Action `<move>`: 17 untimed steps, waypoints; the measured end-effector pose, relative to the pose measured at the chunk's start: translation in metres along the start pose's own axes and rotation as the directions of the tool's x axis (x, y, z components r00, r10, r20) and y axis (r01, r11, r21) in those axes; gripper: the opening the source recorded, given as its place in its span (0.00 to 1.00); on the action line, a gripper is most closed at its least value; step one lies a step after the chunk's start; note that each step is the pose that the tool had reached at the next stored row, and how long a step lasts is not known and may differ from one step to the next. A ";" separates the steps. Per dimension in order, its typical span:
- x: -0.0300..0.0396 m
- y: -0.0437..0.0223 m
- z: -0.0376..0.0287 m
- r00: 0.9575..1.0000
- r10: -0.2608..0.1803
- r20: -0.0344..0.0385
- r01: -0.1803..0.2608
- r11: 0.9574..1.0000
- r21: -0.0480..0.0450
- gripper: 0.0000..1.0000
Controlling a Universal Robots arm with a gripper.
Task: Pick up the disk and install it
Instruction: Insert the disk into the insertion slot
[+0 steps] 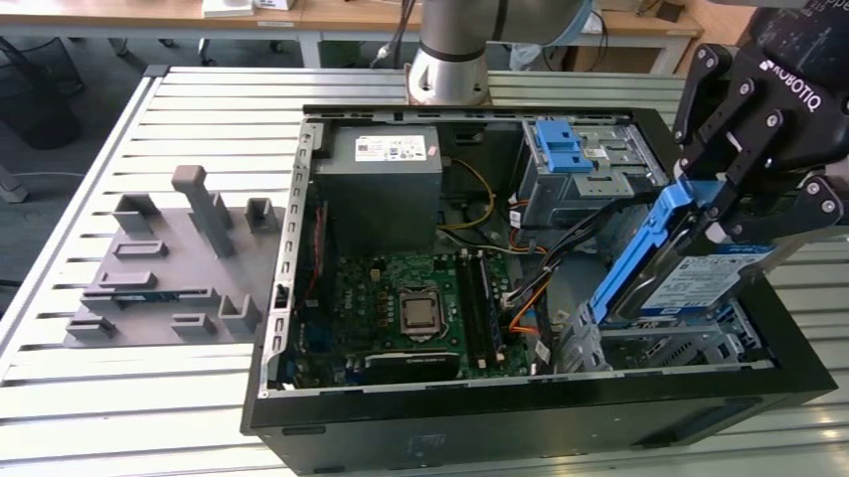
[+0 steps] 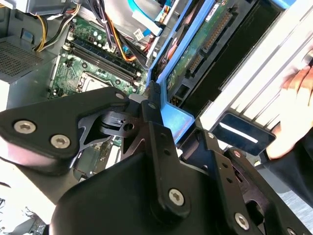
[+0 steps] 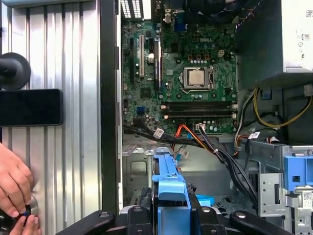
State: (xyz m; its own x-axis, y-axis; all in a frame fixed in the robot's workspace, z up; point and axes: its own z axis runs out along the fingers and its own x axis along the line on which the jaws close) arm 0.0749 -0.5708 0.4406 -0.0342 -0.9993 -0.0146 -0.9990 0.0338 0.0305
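Blue-railed silver disk, tilted on edge, pinched between fingers of gripper, over drive cage inside computer case.

This looks like a robotics lab set up for computer assembly. A slatted metal worktop carries an open desktop computer case with its motherboard bare, and beside it a grey parts fixture. A robot arm rises behind the case, its end effector clamped on the disk. Wooden desks line the background.
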 end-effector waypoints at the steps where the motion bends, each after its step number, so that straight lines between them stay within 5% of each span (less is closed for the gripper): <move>1: -0.0001 0.0000 0.0005 1.000 0.000 0.000 0.000 1.000 0.000 0.36; 17: -0.0013 -0.0018 0.0048 1.000 0.003 0.000 -0.003 1.000 0.000 0.36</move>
State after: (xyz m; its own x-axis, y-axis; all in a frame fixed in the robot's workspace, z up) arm 0.0766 -0.5694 0.4357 -0.0369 -0.9992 -0.0146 -0.9989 0.0364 0.0305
